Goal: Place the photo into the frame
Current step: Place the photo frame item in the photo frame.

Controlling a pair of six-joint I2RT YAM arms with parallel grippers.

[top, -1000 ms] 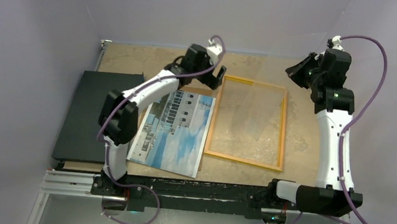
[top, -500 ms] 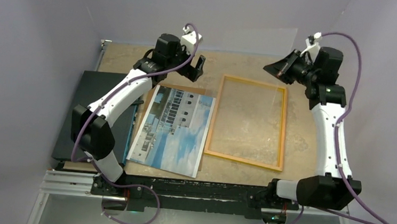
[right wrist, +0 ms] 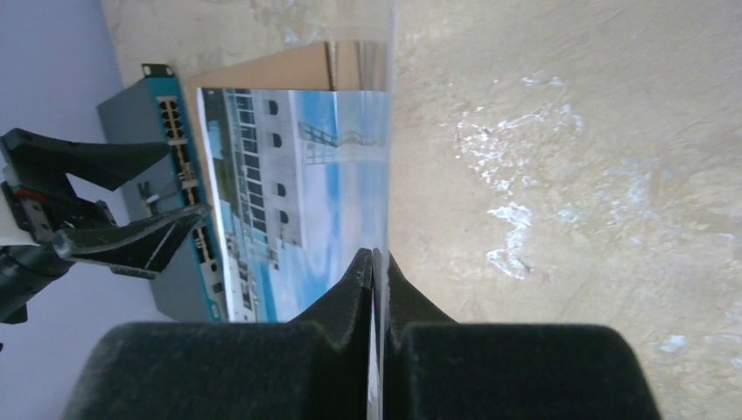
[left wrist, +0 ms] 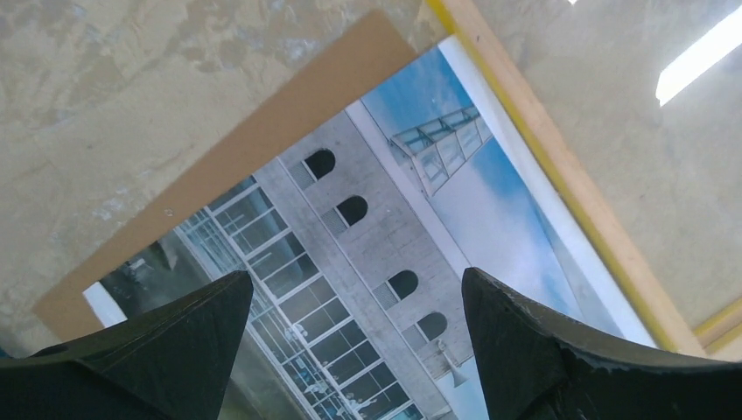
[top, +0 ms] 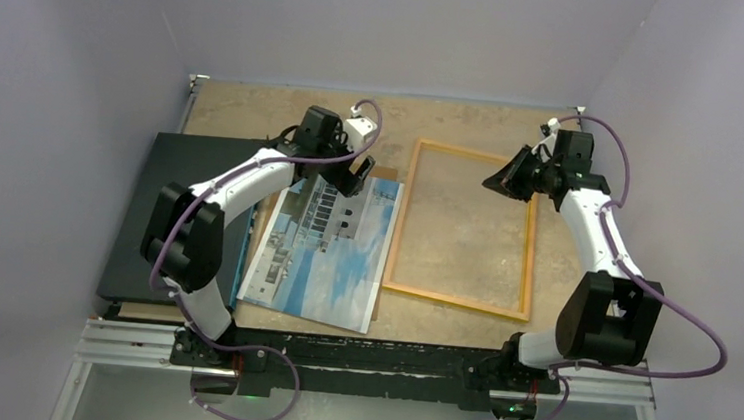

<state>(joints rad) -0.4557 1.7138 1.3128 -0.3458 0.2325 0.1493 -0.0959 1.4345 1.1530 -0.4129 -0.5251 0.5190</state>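
left gripper (left wrist: 354,280): black fingers spread wide, nothing between | photo (left wrist: 490,201): below, arched windows, blue sky | backing board (left wrist: 262,131): brown, protrudes beneath photo | frame (left wrist: 560,166): yellow-orange rail beside photo's edge

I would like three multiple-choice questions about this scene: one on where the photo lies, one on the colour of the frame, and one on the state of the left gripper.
1. Where does the photo lie?
A) beside the frame, on a brown board
B) inside the frame
C) standing against the wall

2. What colour is the frame?
A) green
B) yellow-orange
C) white

3. How is the left gripper?
A) shut on the photo
B) shut on the frame
C) open, above the photo

Answers:
1 A: the print lies flat outside the frame's rails, and the board's edge shows past its far end.
2 B: all four rails are yellow-orange.
3 C: its fingers stand wide apart, with the print between them below.
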